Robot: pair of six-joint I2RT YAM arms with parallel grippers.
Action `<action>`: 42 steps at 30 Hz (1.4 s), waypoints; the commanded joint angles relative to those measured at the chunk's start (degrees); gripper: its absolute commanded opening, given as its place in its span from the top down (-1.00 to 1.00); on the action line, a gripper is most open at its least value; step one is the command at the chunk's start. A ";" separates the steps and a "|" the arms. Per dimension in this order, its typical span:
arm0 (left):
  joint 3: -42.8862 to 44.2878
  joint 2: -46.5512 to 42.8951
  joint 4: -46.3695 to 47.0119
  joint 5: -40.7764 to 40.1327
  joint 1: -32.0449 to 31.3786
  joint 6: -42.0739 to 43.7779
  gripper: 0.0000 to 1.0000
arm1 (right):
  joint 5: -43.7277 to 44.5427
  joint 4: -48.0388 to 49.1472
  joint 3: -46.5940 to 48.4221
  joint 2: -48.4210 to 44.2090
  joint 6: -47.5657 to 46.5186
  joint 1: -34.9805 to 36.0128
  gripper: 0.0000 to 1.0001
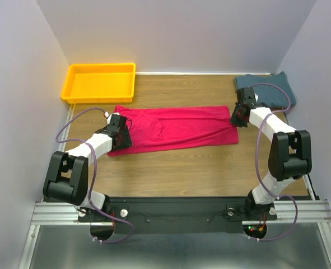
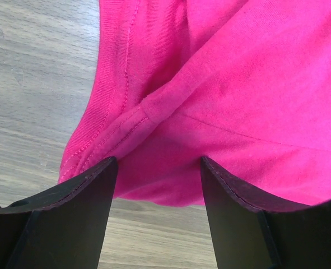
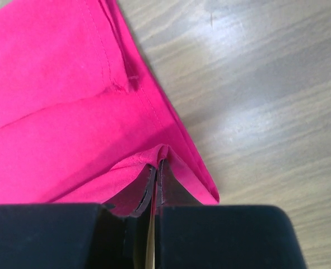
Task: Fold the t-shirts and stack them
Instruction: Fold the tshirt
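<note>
The crimson-pink t-shirt [image 1: 176, 128] lies folded into a long strip across the middle of the table. My left gripper [image 1: 123, 134] is at its left end and stands open. In the left wrist view the shirt's hem [image 2: 154, 112] sits between the two spread fingers of this gripper [image 2: 158, 161], unpinched. At the strip's right end my right gripper [image 1: 236, 117] is shut on the shirt. In the right wrist view a small ridge of pink cloth [image 3: 70, 112] is pinched between the right gripper's [image 3: 157, 166] closed fingers. The teal-blue t-shirt [image 1: 269, 89] lies folded at the back right corner.
A yellow plastic tray [image 1: 101, 66] stands at the back left, just behind the pink shirt's left end. White walls close in the table on three sides. Bare wood [image 1: 176, 168] shows between the shirt and the arm bases.
</note>
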 commanded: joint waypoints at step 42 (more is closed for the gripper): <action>24.76 20.41 0.97 -2.87 -11.85 -6.45 -0.02 | -15.63 11.28 -17.22 -3.81 2.92 -8.12 0.40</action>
